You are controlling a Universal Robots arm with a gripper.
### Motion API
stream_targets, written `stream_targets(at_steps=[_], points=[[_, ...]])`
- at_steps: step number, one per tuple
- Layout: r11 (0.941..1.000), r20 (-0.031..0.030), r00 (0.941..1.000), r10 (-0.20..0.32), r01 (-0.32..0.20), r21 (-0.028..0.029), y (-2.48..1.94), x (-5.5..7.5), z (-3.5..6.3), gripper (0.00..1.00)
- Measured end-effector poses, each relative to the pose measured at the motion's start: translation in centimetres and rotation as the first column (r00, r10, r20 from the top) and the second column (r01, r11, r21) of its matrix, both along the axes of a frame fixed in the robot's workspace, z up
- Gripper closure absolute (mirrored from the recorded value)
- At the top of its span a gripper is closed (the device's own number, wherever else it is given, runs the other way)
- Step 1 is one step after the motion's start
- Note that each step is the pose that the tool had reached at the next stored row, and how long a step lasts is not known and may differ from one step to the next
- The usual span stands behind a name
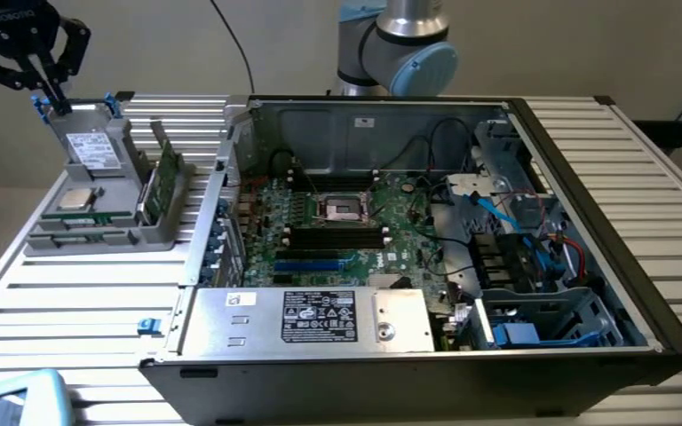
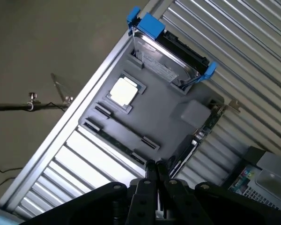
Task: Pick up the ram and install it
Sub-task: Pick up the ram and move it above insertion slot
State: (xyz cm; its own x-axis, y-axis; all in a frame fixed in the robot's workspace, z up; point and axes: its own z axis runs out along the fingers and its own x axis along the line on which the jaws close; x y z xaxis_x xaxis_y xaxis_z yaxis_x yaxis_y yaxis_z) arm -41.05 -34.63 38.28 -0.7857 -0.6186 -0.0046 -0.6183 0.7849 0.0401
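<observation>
Step in hand: pickup approach. We find the pincer (image 2: pixel 154 166) clenched and empty above the tray (image 2: pixel 165 110). The ram (image 2: pixel 113 142) lies in its tray slot. Grasping likely requires released jaws aligned with the stick.

Exterior view: high, wide, angled down over open computer case (image 1: pixel 353 390) on slatted table (image 1: pixel 68 302) | Wrist view: close, steeply down past gripper (image 2: pixel 155 165) | Shared: grey parts holder (image 1: pixel 104 236) (image 2: pixel 173 117)

Soft, even overhead lighting. Strong white glare on slatted tabletop (image 2: pixel 86 161) near its edge. Shadowed inside computer case (image 1: pixel 353 133), darkest toward exterior view's right.
</observation>
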Motion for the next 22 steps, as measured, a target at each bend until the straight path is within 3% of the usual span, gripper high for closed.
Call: stream_targets(at_steps=[6, 11, 16, 22], points=[[0.9940, -0.0001, 0.9940, 0.109, -0.109, 0.0000, 0.00, 0.00, -0.01, 0.85], [0.9799, -0.0001, 0.9799, 0.200, -0.200, 0.0000, 0.00, 0.00, -0.03, 0.85], [0.9580, -0.0001, 0.9580, 0.287, -0.287, 0.0000, 0.00, 0.00, -0.04, 0.85], [0.9209, -0.0001, 0.9209, 0.390, -0.390, 0.0000, 0.00, 0.00, -0.05, 0.85]])
